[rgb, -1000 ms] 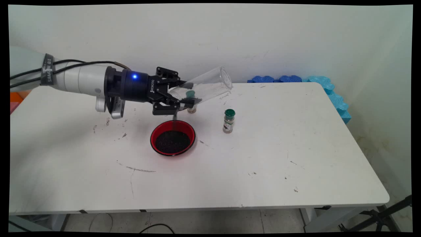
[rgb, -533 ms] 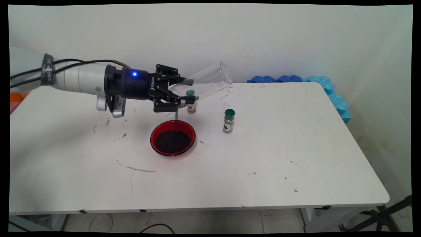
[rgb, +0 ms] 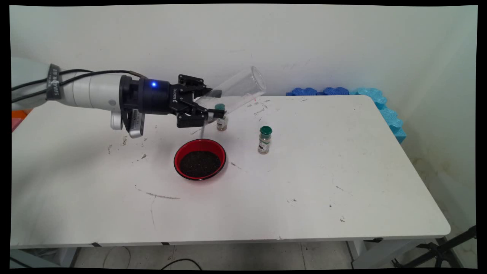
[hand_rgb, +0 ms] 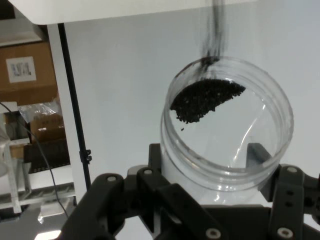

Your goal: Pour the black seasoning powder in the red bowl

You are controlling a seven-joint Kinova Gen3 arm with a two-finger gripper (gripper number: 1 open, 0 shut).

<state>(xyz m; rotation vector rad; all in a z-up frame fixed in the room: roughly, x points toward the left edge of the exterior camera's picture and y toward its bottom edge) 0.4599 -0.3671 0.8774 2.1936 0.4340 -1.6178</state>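
My gripper (rgb: pixel 215 102) is shut on a clear plastic jar (rgb: pixel 239 87), held tipped above the table with its base up to the right and its mouth low by the fingers. In the hand view, the gripper (hand_rgb: pixel 207 167) clasps the jar (hand_rgb: pixel 227 140) by its sides. Dark grains (hand_rgb: pixel 205 100) lie at the mouth's rim and trickle off it. Below the mouth stands a red bowl (rgb: pixel 176 161) filled with dark grains (rgb: pixel 199 163). A thin stream of grains (rgb: pixel 202 131) runs down toward the bowl.
A small spice bottle with a green lid (rgb: pixel 265 139) stands right of the bowl. Another green-lidded bottle (rgb: pixel 221 122) stands just behind the jar's mouth. Blue foam pieces (rgb: pixel 380 102) line the table's far right corner. The white table (rgb: pixel 304 190) bears dark scuffs.
The gripper and jar have drifted slightly up and to the left, and the jar's base has tipped a little higher. The bowl and bottles have stayed put.
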